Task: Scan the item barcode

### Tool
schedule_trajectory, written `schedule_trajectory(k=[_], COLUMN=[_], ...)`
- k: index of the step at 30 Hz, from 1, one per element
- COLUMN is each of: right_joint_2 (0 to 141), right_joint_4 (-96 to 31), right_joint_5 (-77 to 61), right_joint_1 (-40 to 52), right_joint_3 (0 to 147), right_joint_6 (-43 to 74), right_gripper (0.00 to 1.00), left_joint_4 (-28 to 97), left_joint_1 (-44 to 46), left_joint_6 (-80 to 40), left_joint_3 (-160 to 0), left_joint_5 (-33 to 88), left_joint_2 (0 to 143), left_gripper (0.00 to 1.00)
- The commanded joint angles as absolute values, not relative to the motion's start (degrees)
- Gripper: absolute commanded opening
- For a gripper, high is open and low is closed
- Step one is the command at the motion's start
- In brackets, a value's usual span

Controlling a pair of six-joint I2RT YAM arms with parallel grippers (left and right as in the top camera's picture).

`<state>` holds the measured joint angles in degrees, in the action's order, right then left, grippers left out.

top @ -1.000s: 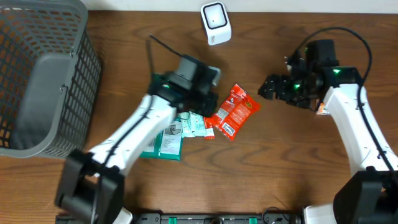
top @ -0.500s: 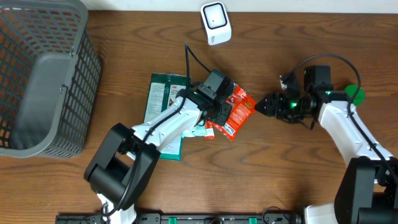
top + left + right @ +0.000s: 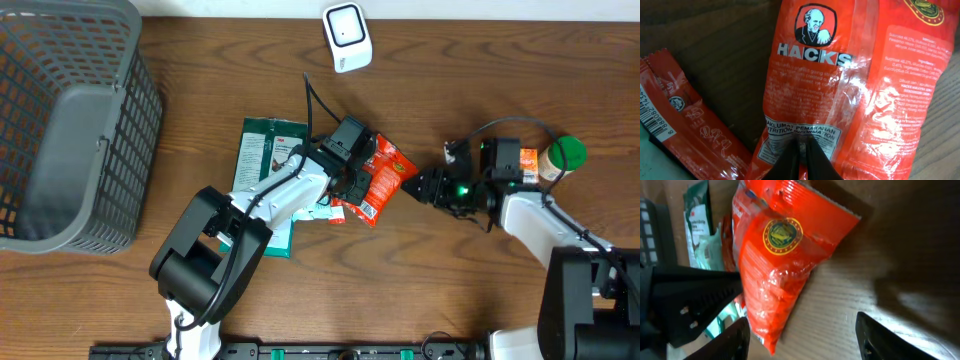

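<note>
A red Hacks candy bag lies on the wooden table, its printed back facing the left wrist camera. My left gripper is shut on the bag's near edge, its fingers pinching the film at the nutrition label. My right gripper sits just right of the bag, open, low over the table. In the right wrist view the bag's lower corner reaches between the wide-spread fingers. The white barcode scanner stands at the back edge.
Green packets and a small red sachet lie under and beside the left arm. A grey wire basket fills the left side. A green-capped bottle stands behind the right arm.
My left gripper came down onto the Hacks bag, already nearly shut. My right gripper came down and left toward the bag, narrowing its jaws and uncovering the green-capped bottle.
</note>
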<state>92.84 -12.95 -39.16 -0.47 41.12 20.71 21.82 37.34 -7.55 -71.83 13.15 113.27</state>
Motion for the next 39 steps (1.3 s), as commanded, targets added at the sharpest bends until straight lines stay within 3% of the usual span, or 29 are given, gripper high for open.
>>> schedule_trajectory(k=[1,10,24,39], right_joint_2=[92.9,92.9,93.0,93.0], right_joint_4=[-7.6,3.9,10.1,10.0], right_joint_5=[-40.8,-40.4,-32.5,-31.7], right_joint_1=[0.9,4.8,11.2,11.1], right_joint_3=[37.6,33.5,33.2,32.9], right_joint_6=[24.9,31.0,37.7,36.5], right_gripper=[0.63,0.64,0.53,0.66], left_joint_4=[22.6,22.7,23.5,23.1], left_joint_1=[37.3,37.3,37.3,36.8], left_joint_6=[-7.8,-7.8,-7.6,-7.4], left_joint_3=[-71.4,-71.4,-71.4,-73.9], left_joint_5=[10.8,10.9,10.9,10.6], left_joint_2=[116.1,116.1,116.1,104.0], left_gripper=[0.09,0.09,0.09,0.13])
